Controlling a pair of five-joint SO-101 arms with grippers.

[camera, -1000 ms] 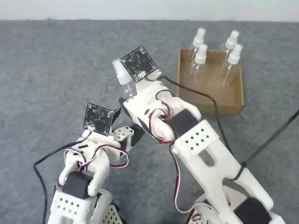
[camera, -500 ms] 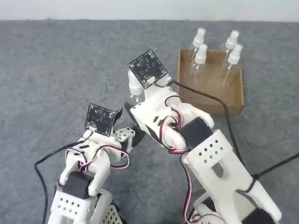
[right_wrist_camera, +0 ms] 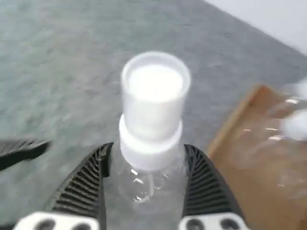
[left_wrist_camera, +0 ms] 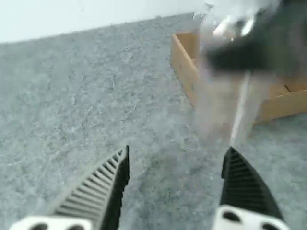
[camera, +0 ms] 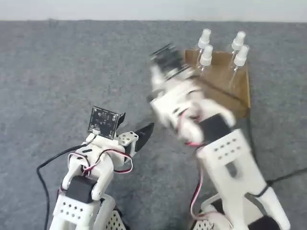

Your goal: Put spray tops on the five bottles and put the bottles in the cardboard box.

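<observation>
Beside the cardboard box (camera: 248, 93), on its near left side, the right arm is stretched forward from the lower right of the table, with its wrist raised above the grey carpet (camera: 62, 72). In the right wrist view the right gripper (right_wrist_camera: 148, 148) is seen pinching a bottle (right_wrist_camera: 154, 91) at the shoulder, just under the collar, with a ribbed black finger (right_wrist_camera: 93, 184) pressed against each side. The bottle is of clear plastic, round in section, and is fitted with a smooth white cylindrical spray top with a flat end. Its long axis is held upright and the top points up toward the wrist camera. It is carried clear of the carpet, near the box's left wall (right_wrist_camera: 235, 129) but outside it.

At the lower left of the high view the left arm is folded close to its base. The left gripper (camera: 136, 120) is pointed toward the box and hangs low over the carpet, its two toothed black fingers (left_wrist_camera: 108, 184) spread wide with nothing between them.

Inside the shallow brown box, four more clear bottles (camera: 206, 53) are standing upright, each capped with a white spray top. The carpet is short-piled and mottled.
</observation>
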